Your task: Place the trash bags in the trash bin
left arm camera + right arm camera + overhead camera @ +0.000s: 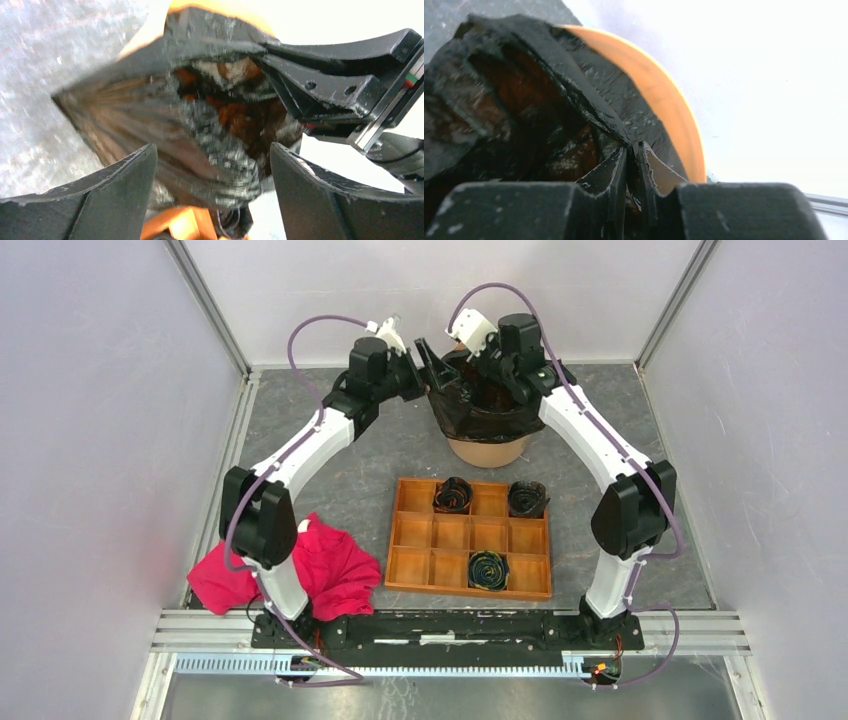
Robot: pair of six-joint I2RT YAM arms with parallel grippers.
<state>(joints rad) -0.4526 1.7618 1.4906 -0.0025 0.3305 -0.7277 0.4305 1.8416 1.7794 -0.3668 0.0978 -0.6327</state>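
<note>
Right wrist: right gripper (631, 150) pressed together on fold of trash bag (549, 65) at rim of trash bin (664, 95). Left gripper (212, 150) spread wide, holding nothing, at bag's left side.

Risks: thin film could slip from or tear at that 1 pinch if pulled hard; drag on rim could tip bin.

Bag: glossy black, wrinkled all over, mouth open, draped over bin rim and down sides, orange showing inside.

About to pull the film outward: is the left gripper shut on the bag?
No, the left gripper stands open, fingers wide apart, with the bag ahead of them.
</note>
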